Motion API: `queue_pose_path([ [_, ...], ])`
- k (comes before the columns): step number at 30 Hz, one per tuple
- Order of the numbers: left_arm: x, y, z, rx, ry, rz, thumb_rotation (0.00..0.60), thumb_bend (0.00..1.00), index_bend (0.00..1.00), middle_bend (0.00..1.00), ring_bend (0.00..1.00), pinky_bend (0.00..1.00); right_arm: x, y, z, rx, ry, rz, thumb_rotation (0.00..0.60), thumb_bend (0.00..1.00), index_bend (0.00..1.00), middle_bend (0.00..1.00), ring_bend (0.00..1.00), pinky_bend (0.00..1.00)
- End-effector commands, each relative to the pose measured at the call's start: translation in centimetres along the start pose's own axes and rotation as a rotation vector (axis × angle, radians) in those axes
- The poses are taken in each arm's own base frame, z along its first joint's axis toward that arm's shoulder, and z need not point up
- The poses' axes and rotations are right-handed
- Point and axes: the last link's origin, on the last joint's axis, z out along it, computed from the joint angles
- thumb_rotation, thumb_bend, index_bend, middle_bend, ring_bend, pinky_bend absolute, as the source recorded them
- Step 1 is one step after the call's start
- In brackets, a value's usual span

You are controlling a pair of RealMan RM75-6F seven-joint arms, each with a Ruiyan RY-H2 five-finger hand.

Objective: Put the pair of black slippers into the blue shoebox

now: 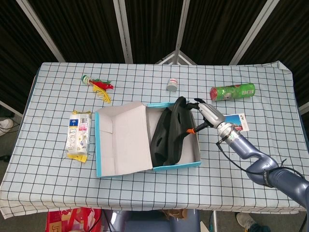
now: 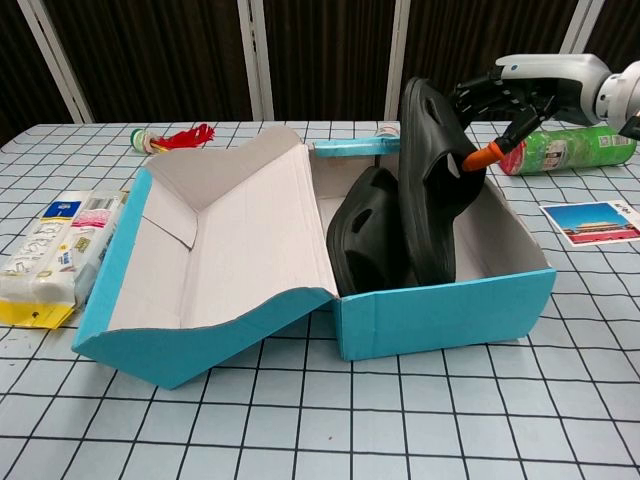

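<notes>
The blue shoebox (image 1: 186, 165) (image 2: 440, 312) lies open mid-table, its lid (image 1: 123, 137) (image 2: 215, 250) folded out to the left. One black slipper (image 1: 161, 135) (image 2: 365, 240) leans on its side inside the box. The second black slipper (image 1: 177, 128) (image 2: 435, 185) stands nearly upright on its edge next to the first, its lower end down in the box. My right hand (image 1: 205, 112) (image 2: 500, 95) grips this slipper by its upper end, an orange fingertip (image 2: 478, 157) pressing its face. My left hand shows in neither view.
A green can (image 1: 232, 91) (image 2: 565, 150) lies on its side at the back right. A postcard (image 1: 236, 121) (image 2: 592, 221) lies right of the box. A snack packet (image 1: 78, 134) (image 2: 45, 260) sits left; a small white jar (image 1: 172, 85) and a red-yellow toy (image 1: 98, 84) lie behind.
</notes>
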Motion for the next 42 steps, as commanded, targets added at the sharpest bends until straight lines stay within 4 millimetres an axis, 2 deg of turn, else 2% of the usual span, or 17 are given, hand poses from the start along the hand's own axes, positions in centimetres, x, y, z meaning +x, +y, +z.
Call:
queue_pose_path([
  [1,0.0,0.0,0.0,0.001,0.0,-0.001,0.6,0.25,0.1,0.0,0.02,0.1,-0.2,-0.1,0.1,0.001,-0.009,-0.002,0.6,0.58,0.62,0.51,0.29,0.0],
  [15,0.1,-0.2,0.1,0.001,0.0,-0.013,0.6,0.25,0.1,0.0,0.02,0.1,-1.8,-0.6,1.1,-0.003,-0.043,-0.016,0.6,0.58,0.63,0.51,0.29,0.0],
  [28,0.1,-0.2,0.1,0.0,-0.003,-0.015,0.6,0.25,0.1,0.0,0.02,0.1,-3.7,0.2,1.6,-0.047,-0.12,-0.054,0.6,0.58,0.63,0.51,0.3,0.0],
  [42,0.0,-0.2,0.2,-0.002,-0.005,-0.014,0.6,0.25,0.1,0.0,0.02,0.1,-4.7,1.1,1.9,-0.069,-0.151,-0.096,0.6,0.59,0.64,0.51,0.3,0.0],
])
